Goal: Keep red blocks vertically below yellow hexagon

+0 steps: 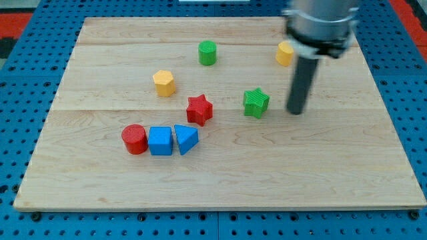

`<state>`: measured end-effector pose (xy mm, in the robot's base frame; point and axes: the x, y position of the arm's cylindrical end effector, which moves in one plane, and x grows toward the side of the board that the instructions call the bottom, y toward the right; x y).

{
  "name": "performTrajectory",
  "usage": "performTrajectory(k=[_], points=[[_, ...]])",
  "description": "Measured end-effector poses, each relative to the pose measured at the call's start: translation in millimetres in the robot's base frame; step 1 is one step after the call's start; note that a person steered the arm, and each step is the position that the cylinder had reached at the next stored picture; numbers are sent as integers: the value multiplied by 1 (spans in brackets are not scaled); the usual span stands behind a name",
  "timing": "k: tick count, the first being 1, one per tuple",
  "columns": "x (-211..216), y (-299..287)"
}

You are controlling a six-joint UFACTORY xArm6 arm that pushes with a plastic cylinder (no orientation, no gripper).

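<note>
The yellow hexagon [164,83] sits left of the board's middle, in the upper half. The red star [199,110] lies below it and a little to the right. The red cylinder [135,139] lies lower, to the hexagon's lower left, touching the blue cube [160,141]. My tip [295,111] is on the board's right side, just right of the green star [255,103] and apart from it, far from both red blocks.
A blue triangle [186,139] touches the blue cube's right side. A green cylinder [207,53] stands near the top centre. A second yellow block [285,53] sits at the top right, partly behind the arm. The wooden board [373,187] lies on a blue pegboard.
</note>
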<state>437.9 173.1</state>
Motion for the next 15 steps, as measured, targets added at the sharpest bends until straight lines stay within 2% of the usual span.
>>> performTrajectory(k=[1, 2, 4, 5, 6, 7, 8, 9, 10, 11, 12, 13, 14, 15], points=[[-59, 51], [-64, 11], [-70, -123], [-74, -169], [-106, -150], [-138, -200], [-81, -180], [-48, -234], [-48, -290], [-41, -285], [0, -310], [-20, -345], [-40, -314], [-26, -295]])
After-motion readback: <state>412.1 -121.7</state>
